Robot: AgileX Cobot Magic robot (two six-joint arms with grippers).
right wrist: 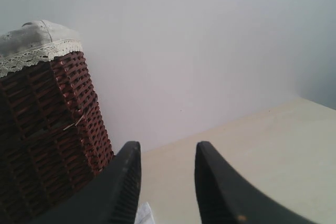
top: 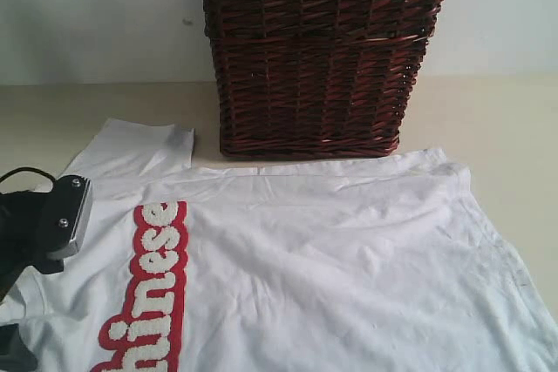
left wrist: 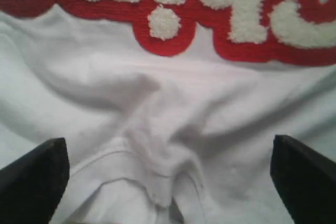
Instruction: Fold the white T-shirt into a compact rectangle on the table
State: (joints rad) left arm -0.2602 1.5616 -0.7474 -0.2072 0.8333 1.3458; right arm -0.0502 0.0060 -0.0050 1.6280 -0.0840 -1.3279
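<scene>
Smooth cream table (top: 506,119) is bearing the soft white T-shirt (top: 349,259) spread sideways, fuzzy lettering (top: 153,294) pointing toward the woven basket (top: 314,58); left gripper (left wrist: 168,148) gaping, right gripper (right wrist: 167,148) part-open, both empty.

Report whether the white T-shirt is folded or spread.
Spread: the white T-shirt lies flat across the table, sleeve out, lettering showing; only a small pucker sits below the open left gripper.

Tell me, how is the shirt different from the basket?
The shirt is white with red-edged letters; the basket is dark brown. The shirt lies spread flat, while the basket stands upright. The shirt is soft, wrinkled cloth; the basket is woven wicker. Both sit on the table.
</scene>
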